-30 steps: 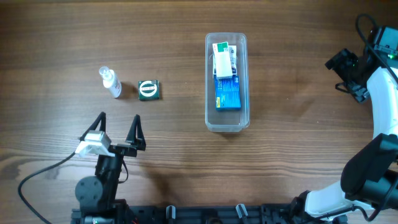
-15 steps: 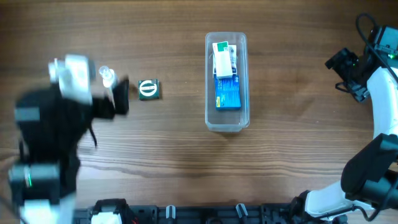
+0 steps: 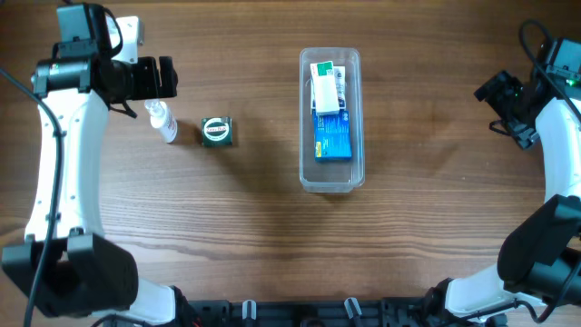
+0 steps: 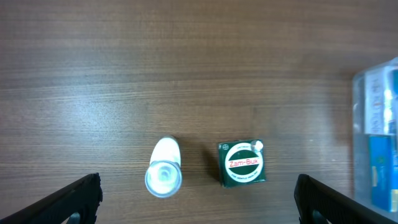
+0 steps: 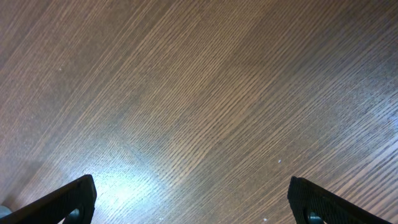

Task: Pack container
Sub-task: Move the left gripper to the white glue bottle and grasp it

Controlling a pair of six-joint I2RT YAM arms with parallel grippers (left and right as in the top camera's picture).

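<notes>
We see bright, even light fr above, soft shadows on the table (image 3: 272, 227). Right wrist: glare patch lower left. Left wrist: container (image 4: 377, 130) blurry at edge.

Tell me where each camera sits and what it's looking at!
Overhead: fixed above the table, looking straight down; it sees both arms, the left hand, the right hand, the container, the spray bottle and the green box.
Left wrist: on the left arm, looking down at the spray bottle and green box; its own fingers show in the bottom corners.
Right wrist: on the right arm, looking down at wooden table only; its fingers show in the bottom corners.
Shared: overhead and left wrist both show the spray bottle, green box and container edge.
</notes>
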